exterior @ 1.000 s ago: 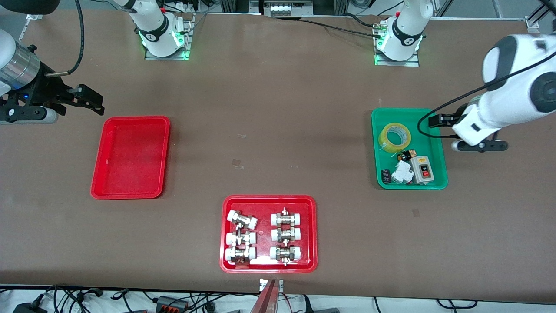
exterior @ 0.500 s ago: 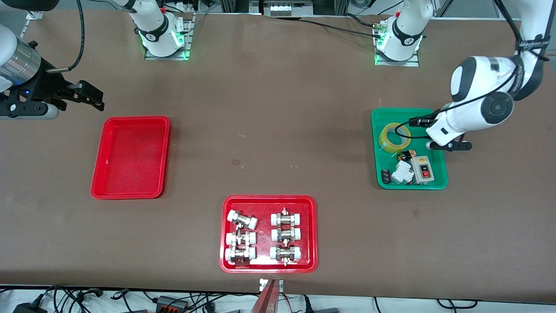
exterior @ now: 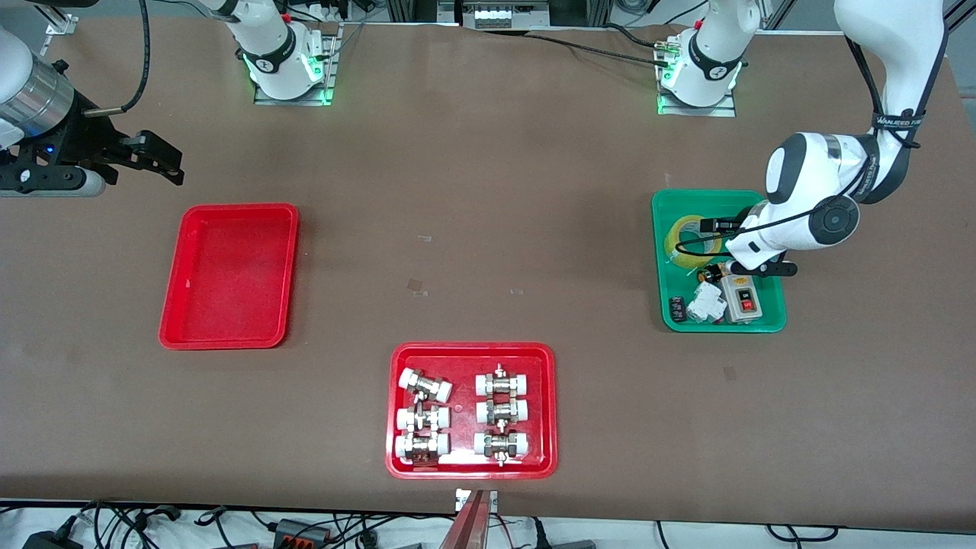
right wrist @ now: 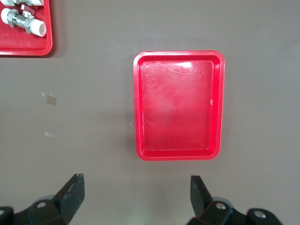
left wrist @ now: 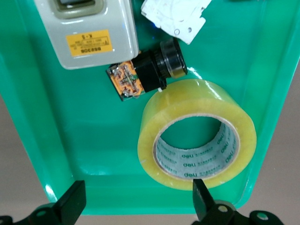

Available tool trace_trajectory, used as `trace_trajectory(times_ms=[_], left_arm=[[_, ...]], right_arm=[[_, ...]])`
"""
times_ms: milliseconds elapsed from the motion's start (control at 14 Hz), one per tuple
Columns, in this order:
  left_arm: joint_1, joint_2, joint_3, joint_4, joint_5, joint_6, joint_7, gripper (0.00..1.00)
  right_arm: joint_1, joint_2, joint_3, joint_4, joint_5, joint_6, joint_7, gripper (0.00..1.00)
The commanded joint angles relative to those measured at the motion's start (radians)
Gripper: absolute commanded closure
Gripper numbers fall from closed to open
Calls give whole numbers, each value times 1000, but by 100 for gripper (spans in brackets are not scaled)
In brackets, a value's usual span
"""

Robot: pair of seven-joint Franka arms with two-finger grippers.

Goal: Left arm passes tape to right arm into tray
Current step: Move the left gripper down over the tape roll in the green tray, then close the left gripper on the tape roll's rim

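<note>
Left tool (left wrist: 136, 204) spread wide, empty, over tape (left wrist: 197, 135) lying in green tray (exterior: 768, 320). One finger should enter the core, one outside. Right tool (right wrist: 136, 199) open, empty, waits beside red tray (exterior: 171, 335).

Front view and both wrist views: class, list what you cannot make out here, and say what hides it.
- Tape in the green tray, front view: part hidden by the left arm.
- Left gripper, front view: hidden under its own wrist.
- Small parts beside the switch box, front view: too small to identify.
- Right arm, front view: cut off by the picture's edge.
</note>
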Motion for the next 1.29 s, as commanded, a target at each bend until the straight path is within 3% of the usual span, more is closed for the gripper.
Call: trace_trajectory(times_ms=[0,286,714,1143,1214], left_arm=[[12,24,-3,-2,-12,33,12,0],[12,41,-5,-20,-12,69,12,5],[14,56,-5,-20,-12,73,9,28],[16,65,-5,-20,-12,83,9,31],[16,67,-5,-20,-12,83,9,39]], right_arm=[[5,-21,0,-19,-7,7,6,0],[-4,-9,-5,4,3,6,-8,0],[-2,6,-4,7,1,-8,-13,0],[1,6,-2,6,0,-14,0,0],[1,6,-2,6,0,-14,0,0]])
